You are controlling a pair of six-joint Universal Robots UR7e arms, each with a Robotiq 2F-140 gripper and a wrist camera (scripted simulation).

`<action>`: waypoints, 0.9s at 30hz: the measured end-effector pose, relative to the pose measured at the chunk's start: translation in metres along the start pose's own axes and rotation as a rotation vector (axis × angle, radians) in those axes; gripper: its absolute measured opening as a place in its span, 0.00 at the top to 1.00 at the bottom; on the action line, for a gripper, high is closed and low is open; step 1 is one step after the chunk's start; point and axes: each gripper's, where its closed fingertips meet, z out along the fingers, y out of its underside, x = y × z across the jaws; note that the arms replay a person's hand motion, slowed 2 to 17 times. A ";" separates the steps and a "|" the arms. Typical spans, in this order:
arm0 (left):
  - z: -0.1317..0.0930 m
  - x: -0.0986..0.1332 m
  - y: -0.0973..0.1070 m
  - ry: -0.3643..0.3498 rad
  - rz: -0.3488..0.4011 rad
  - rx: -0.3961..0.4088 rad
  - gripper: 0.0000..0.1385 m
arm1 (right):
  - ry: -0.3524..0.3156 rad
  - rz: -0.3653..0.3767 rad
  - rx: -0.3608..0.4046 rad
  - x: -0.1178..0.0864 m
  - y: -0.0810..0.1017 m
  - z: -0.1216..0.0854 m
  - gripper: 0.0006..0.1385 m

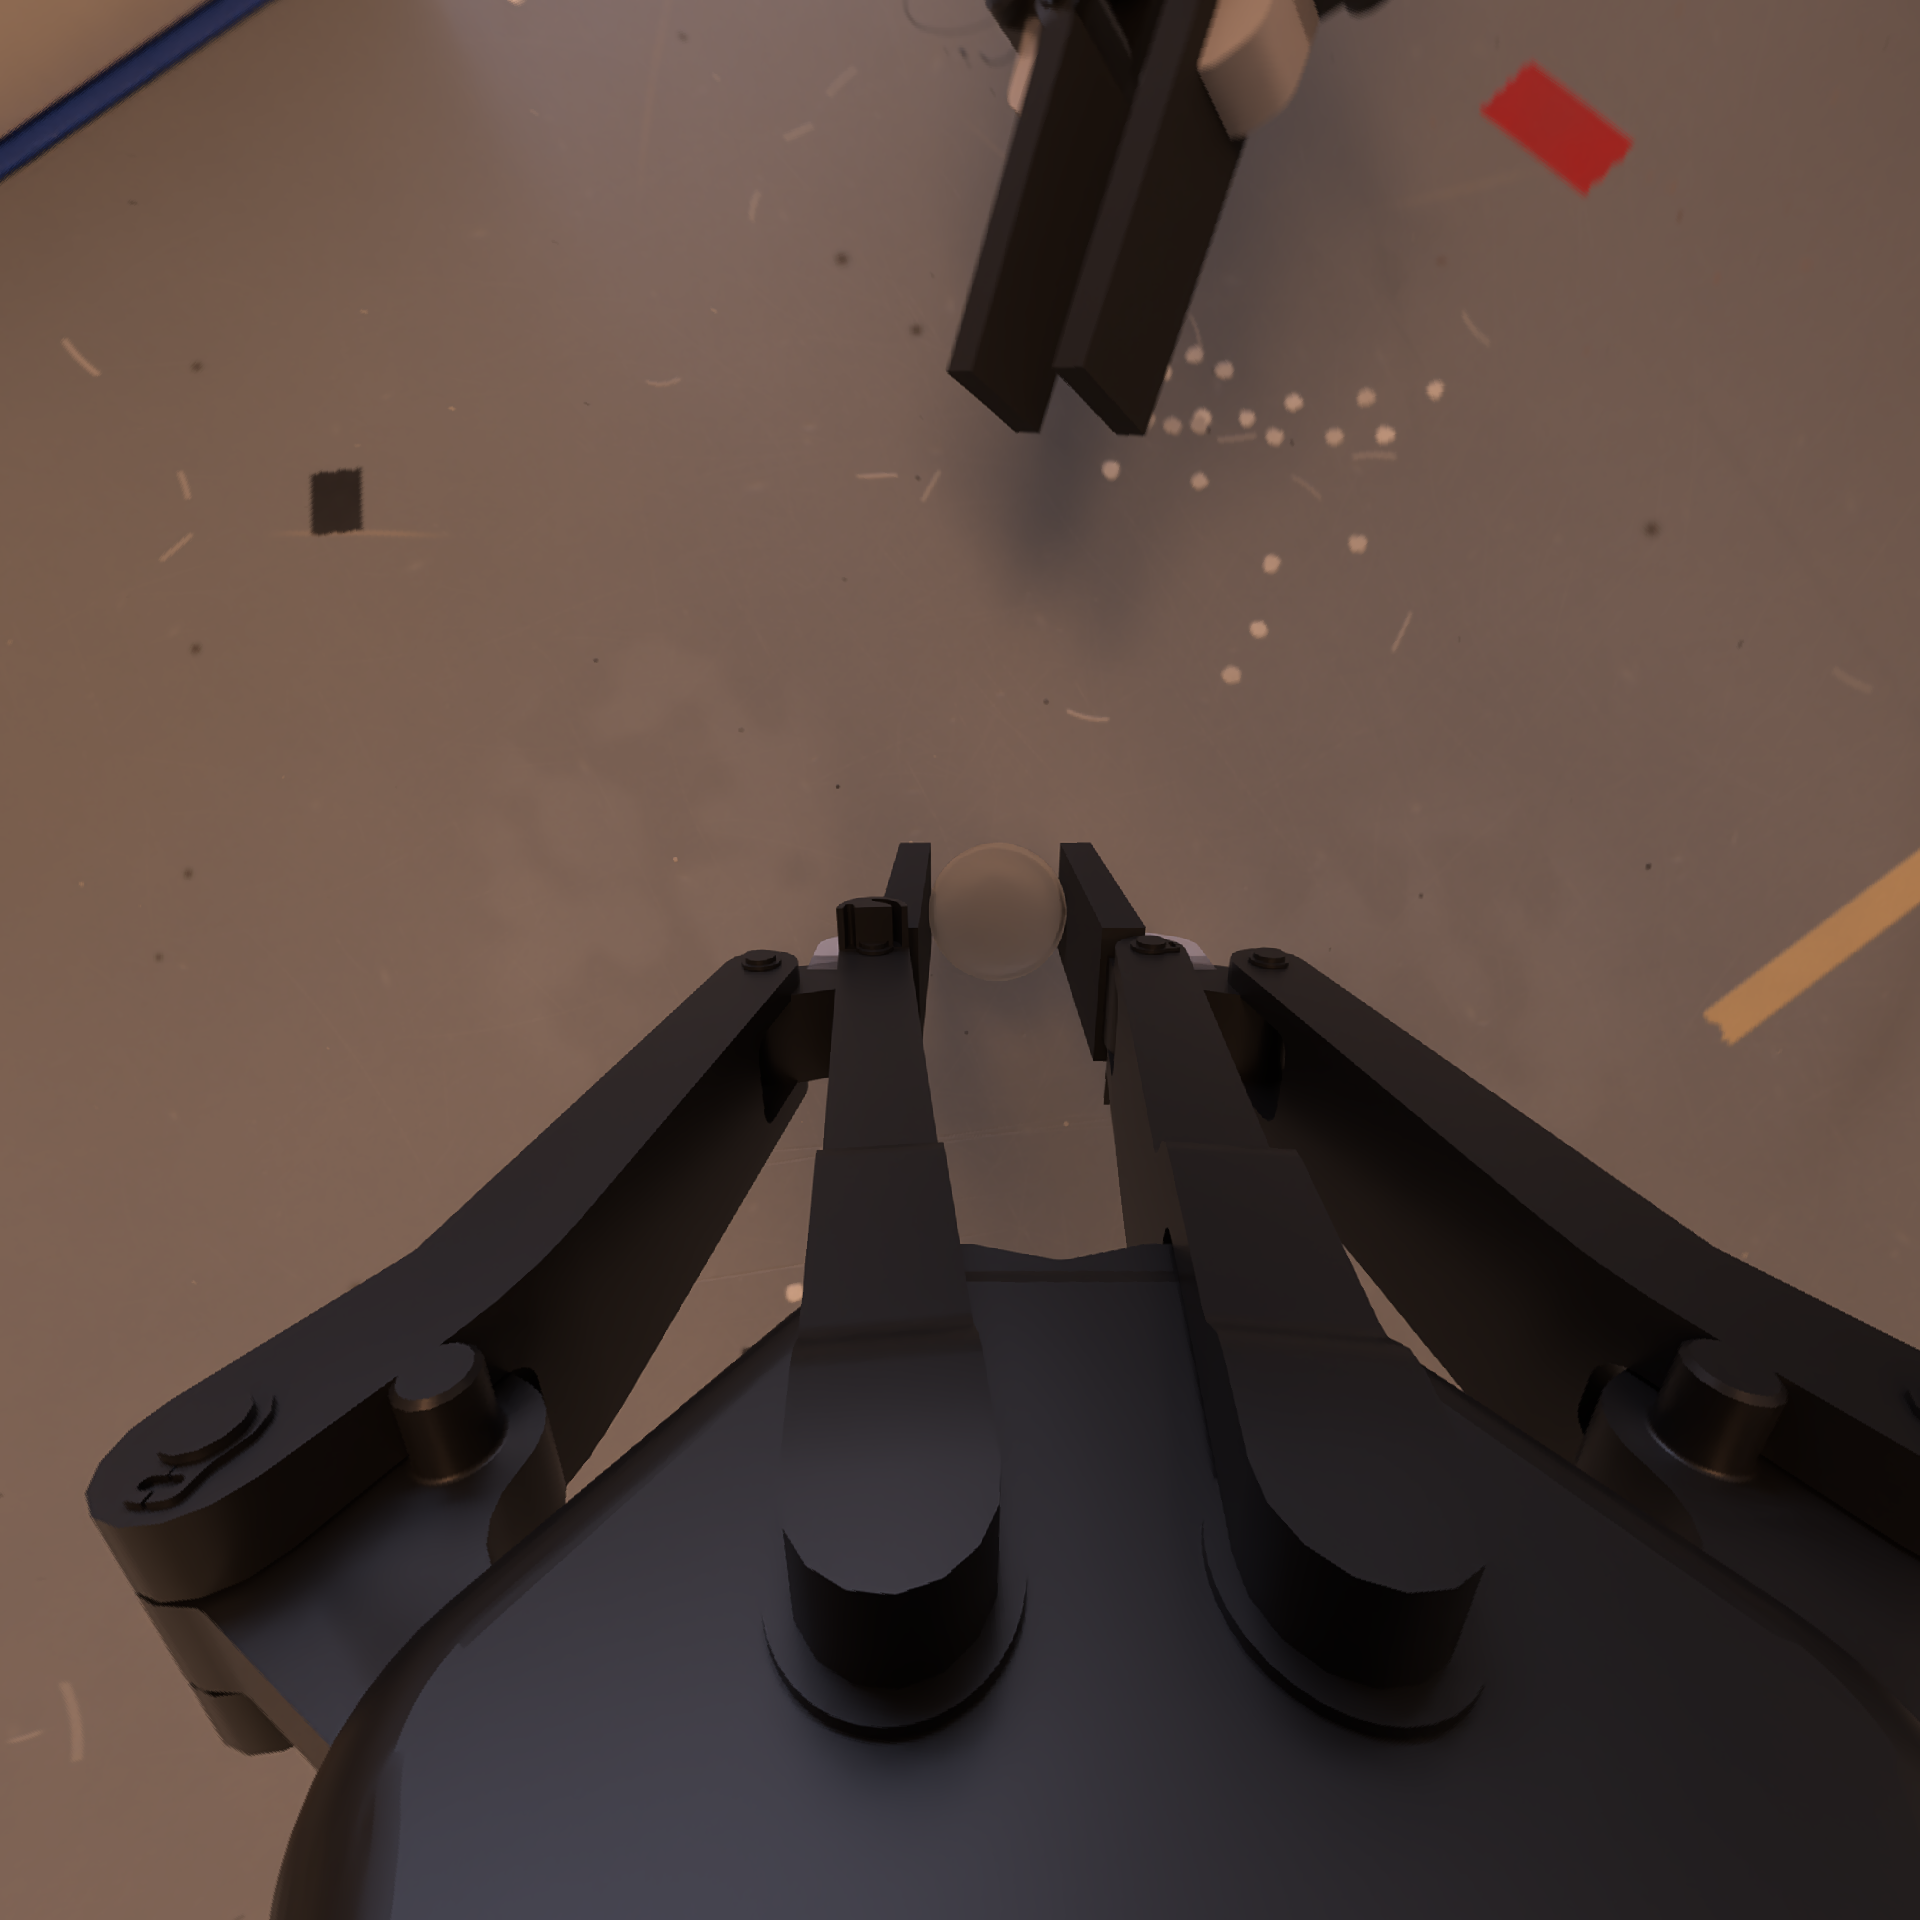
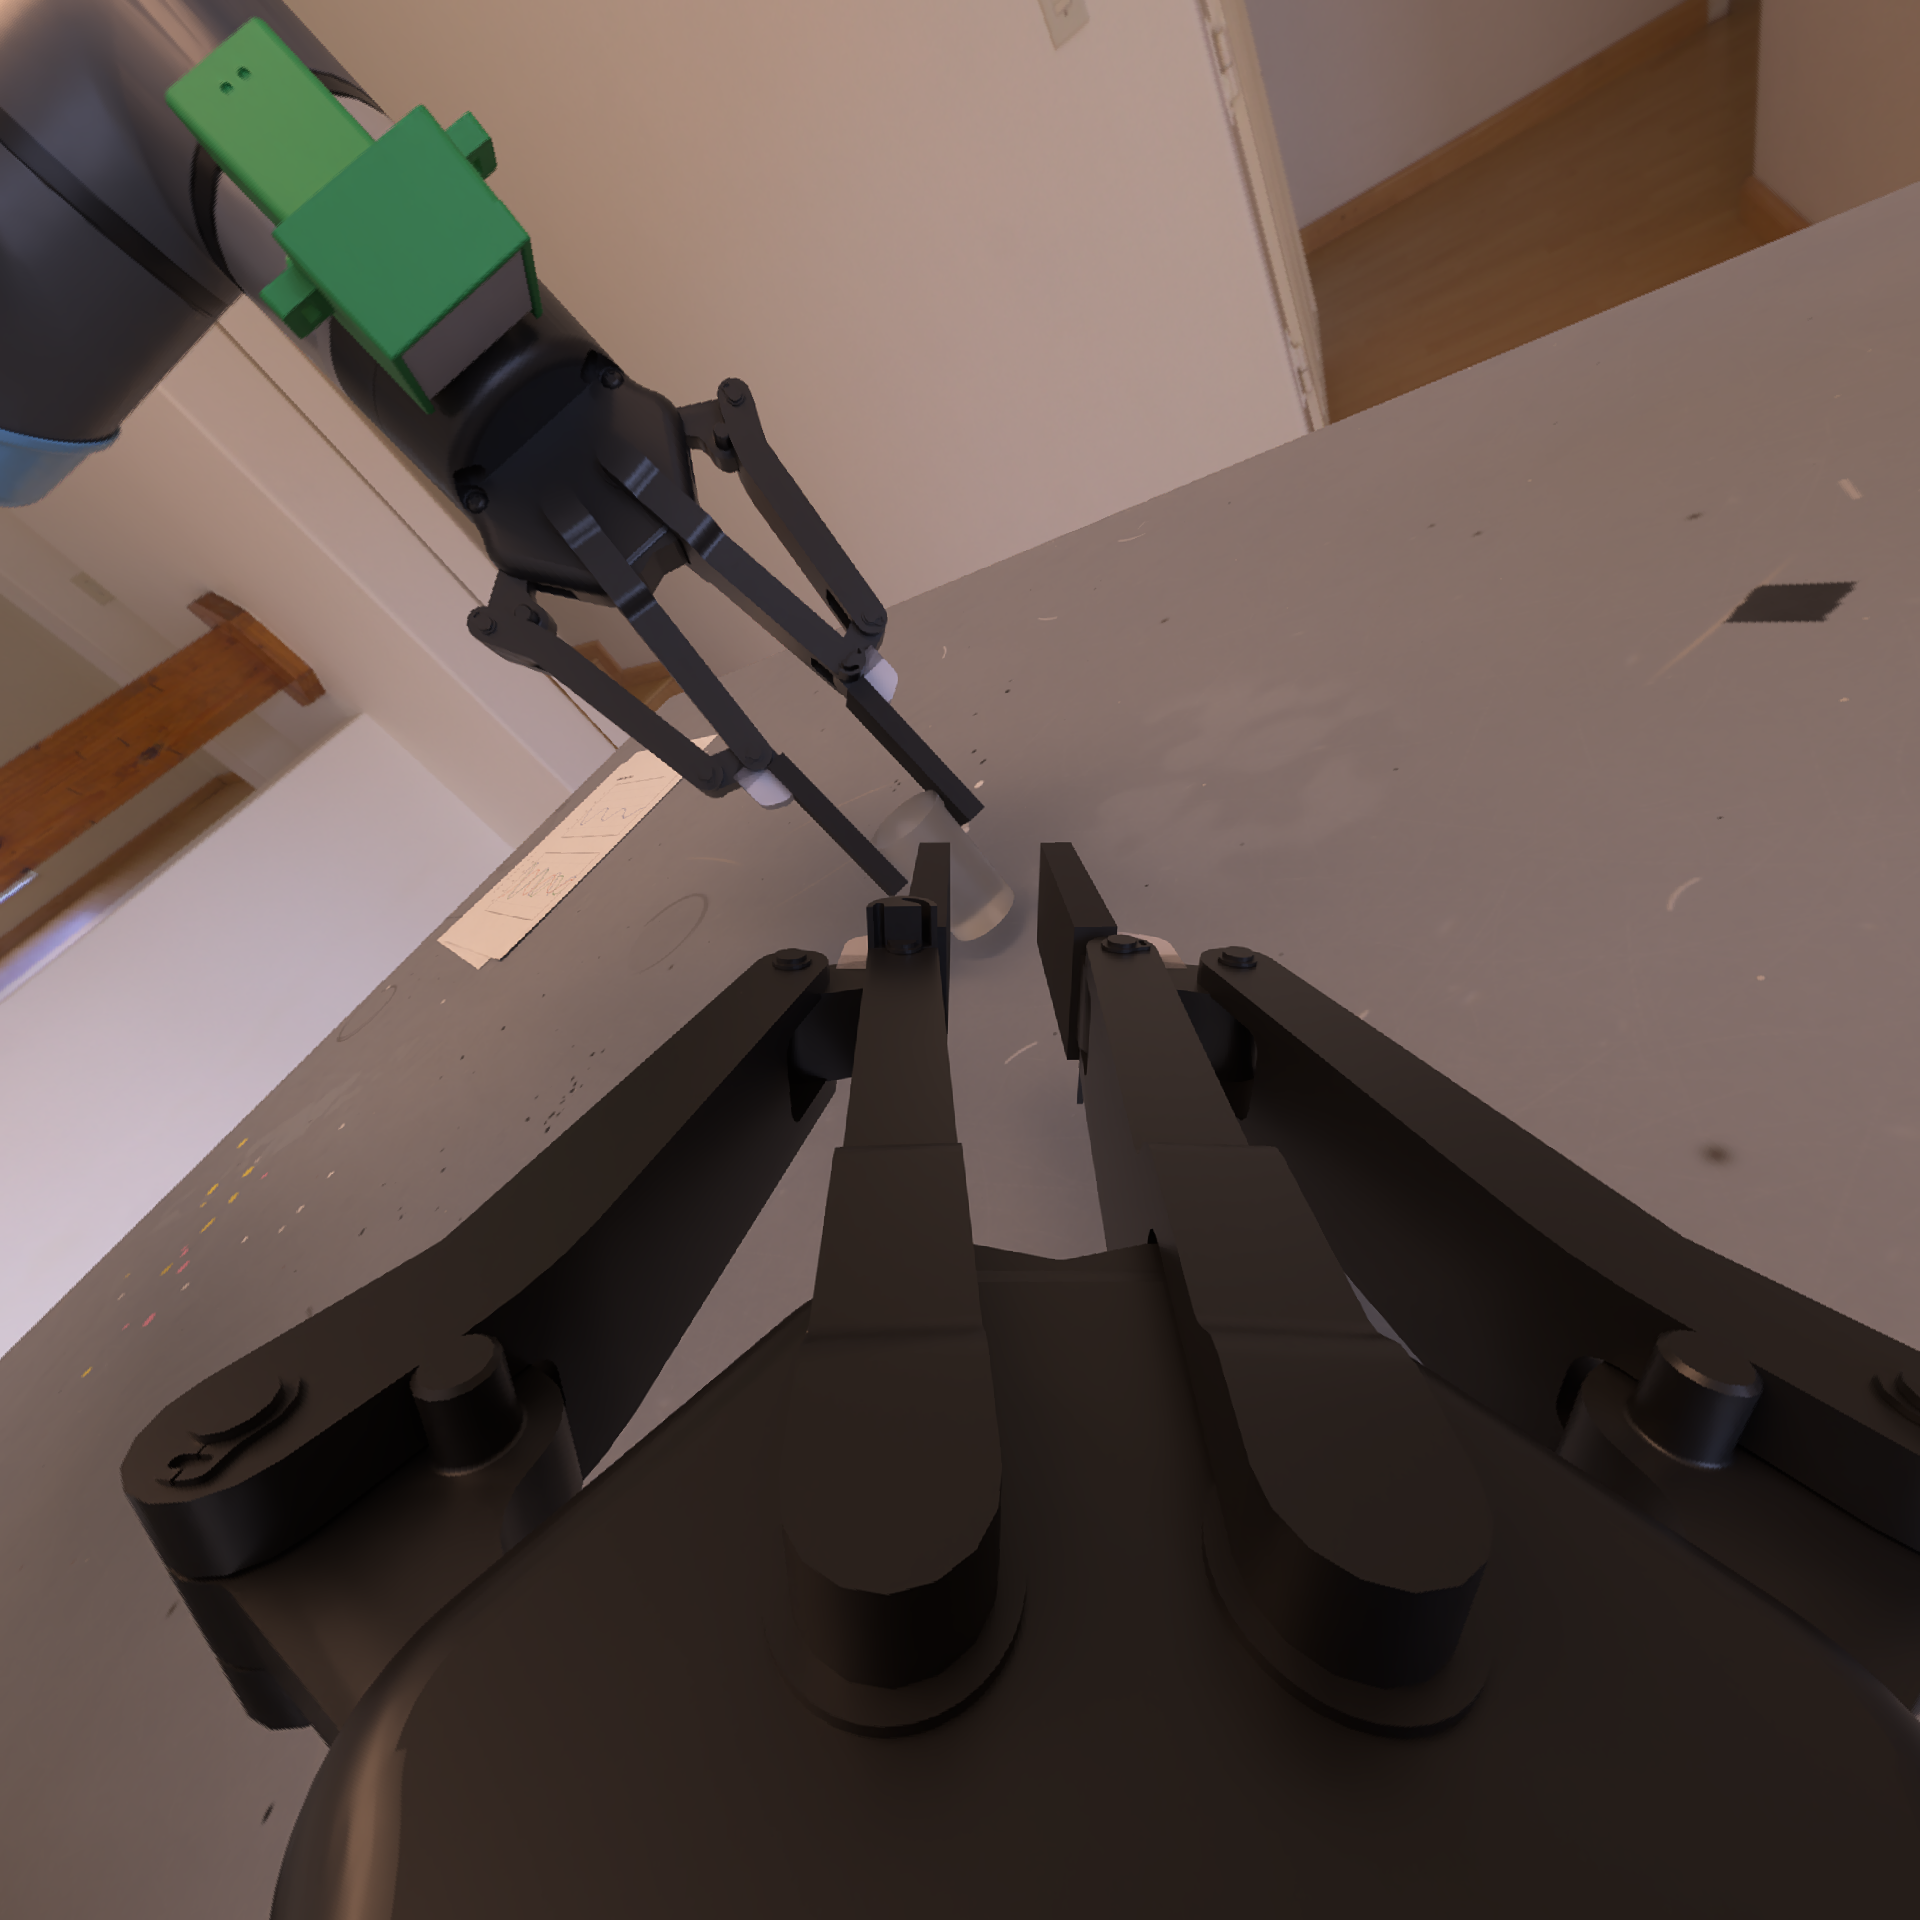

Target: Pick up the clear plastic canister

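Note:
The clear plastic canister (image 1: 997,914) is small and round-ended. It sits between the fingertips of my left gripper (image 1: 995,904), which is shut on it just over the grey table (image 1: 623,727). The right wrist view shows the left gripper (image 2: 930,847) reaching down at a slant, with the canister (image 2: 977,894) tilted between its pads. I cannot tell whether the canister touches the table. My right gripper (image 2: 992,883) is empty, its jaws drawn close with a narrow gap. It hangs above the table beyond the canister, as the left wrist view also shows (image 1: 1055,410).
On the table are a red patch (image 1: 1555,127), a black square (image 1: 336,502), a tan tape strip (image 1: 1818,956) and scattered white dots (image 1: 1288,426). A blue-edged border (image 1: 94,99) runs at the far left. A paper sheet (image 2: 561,862) lies near the table's edge.

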 end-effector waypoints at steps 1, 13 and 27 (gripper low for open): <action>-0.002 -0.001 -0.001 0.001 -0.022 0.021 0.76 | 0.000 0.000 0.000 0.000 0.000 0.000 0.84; -0.028 -0.012 -0.019 0.031 -0.334 0.384 0.76 | -0.013 -0.001 0.014 -0.005 -0.004 0.000 0.84; -0.074 -0.013 -0.036 0.127 -0.620 0.871 0.76 | -0.068 -0.098 0.101 -0.025 -0.021 -0.001 0.84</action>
